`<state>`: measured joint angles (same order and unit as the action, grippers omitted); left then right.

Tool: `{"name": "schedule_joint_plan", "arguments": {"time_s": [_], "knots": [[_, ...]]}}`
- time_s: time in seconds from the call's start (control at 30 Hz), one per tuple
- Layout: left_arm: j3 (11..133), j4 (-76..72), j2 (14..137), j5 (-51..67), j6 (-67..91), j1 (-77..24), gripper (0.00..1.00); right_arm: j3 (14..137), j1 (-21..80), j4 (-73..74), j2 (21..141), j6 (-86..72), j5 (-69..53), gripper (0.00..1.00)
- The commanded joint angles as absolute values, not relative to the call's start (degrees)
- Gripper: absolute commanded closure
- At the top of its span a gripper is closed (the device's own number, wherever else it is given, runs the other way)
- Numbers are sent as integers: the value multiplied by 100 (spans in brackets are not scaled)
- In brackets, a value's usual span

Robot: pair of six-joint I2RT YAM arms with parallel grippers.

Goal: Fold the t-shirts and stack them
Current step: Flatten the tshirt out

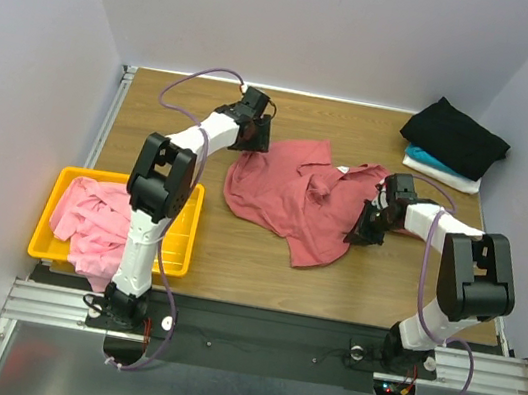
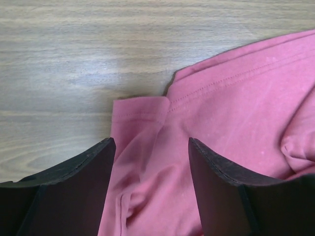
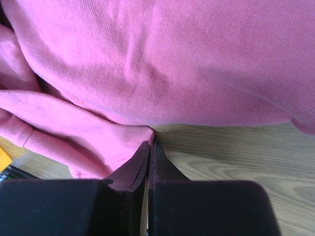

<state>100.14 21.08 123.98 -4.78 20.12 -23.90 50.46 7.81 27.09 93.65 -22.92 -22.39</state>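
The dusty-red t-shirt (image 1: pixel 284 196) lies crumpled in the middle of the table. My left gripper (image 1: pixel 251 140) is open at its far left corner, and in the left wrist view the fingers straddle a folded sleeve edge of the shirt (image 2: pixel 236 98) around the gripper's gap (image 2: pixel 150 147). My right gripper (image 1: pixel 358 232) is at the shirt's right side, shut (image 3: pixel 150 142) with its tips pinching the hem of the shirt (image 3: pixel 172 59). The light pink t-shirt (image 1: pixel 89 214) is bunched in the basket. The black t-shirt (image 1: pixel 455 136) lies folded at the far right.
The yellow basket (image 1: pixel 187 235) stands at the near left beside the left arm. The black shirt tops a stack with teal and white folded cloth (image 1: pixel 441 168) in the far right corner. Walls close in the table on three sides.
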Motion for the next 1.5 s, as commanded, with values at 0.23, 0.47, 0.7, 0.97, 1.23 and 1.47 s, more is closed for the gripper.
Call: {"name": "schedule_joint_plan", "arguments": {"time_s": [0.23, 0.47, 0.7, 0.97, 1.23, 1.47], "knots": [[10547, 2311, 12647, -676, 1881, -2391, 63, 5150, 756, 2812, 9176, -2250, -2127, 100], [10644, 2373, 12718, -791, 1899, -2356, 79, 5370, 765, 3041, 8877, -2311, -2004, 100], [10556, 2365, 12613, -668, 1898, -2206, 100, 5923, 712, 3339, 8482, -2522, -1925, 100], [10108, 2093, 11357, -36, 2320, -1373, 100, 6916, 62, 3559, 7867, -2865, -1907, 100], [10221, 1986, 9731, -228, 2882, -941, 100, 9223, -703, 3867, 7752, -2830, -1224, 100], [10274, 1618, 8465, -677, 3384, -817, 100, 11291, -844, 3990, 8086, -2611, -222, 100]]}}
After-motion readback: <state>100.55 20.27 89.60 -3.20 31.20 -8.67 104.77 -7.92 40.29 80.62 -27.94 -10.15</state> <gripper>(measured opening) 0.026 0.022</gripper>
